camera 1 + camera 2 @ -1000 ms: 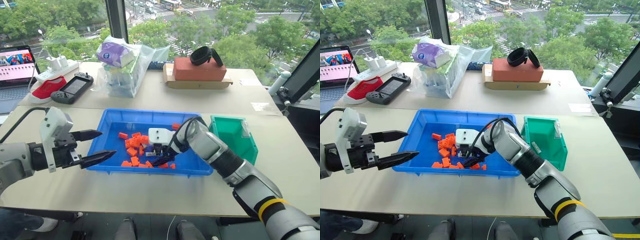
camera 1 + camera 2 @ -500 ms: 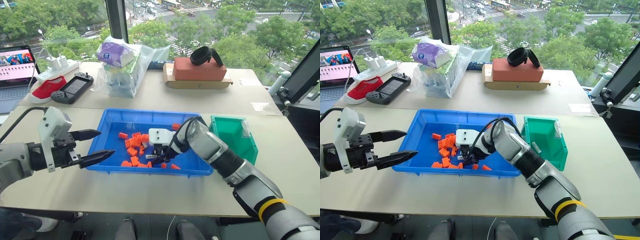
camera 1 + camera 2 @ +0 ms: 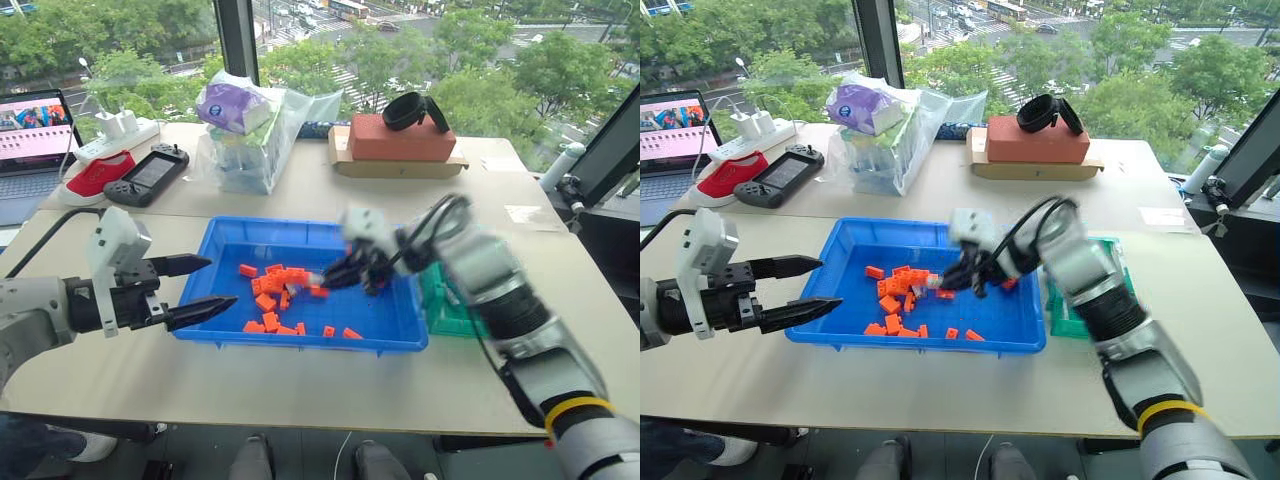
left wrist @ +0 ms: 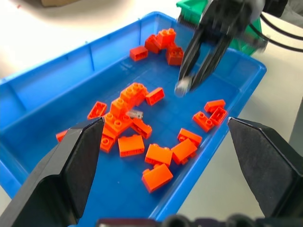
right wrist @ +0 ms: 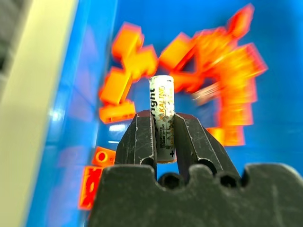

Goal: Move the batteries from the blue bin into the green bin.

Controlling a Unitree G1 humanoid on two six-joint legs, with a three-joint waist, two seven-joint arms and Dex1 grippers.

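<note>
The blue bin [image 3: 300,226] lies on the table in front of me, with several orange bricks [image 3: 268,300] scattered in its left half. My right gripper [image 5: 162,118] hangs above the middle of the bin, shut on one grey-white battery [image 5: 161,120] that stands up between its fingers. The same battery [image 4: 181,87] sticks out of that gripper's tip in the left wrist view. A small grey piece [image 4: 136,113] lies among the bricks. My right arm partly hides the green bin [image 3: 1064,318], which stands against the blue bin's right end. My left gripper [image 3: 220,282] is open, level, just outside the blue bin's left wall.
A second table behind holds a laptop [image 3: 35,130], a power strip [image 3: 115,135], a red shoe [image 3: 95,175], a game console [image 3: 145,175], a plastic bag [image 3: 250,130] and a brick-red box [image 3: 400,140]. A dark window frame stands at the right edge.
My right gripper has shut on a battery among the bricks, risen with it and swung right toward the green bin. The left gripper has stayed in place.
</note>
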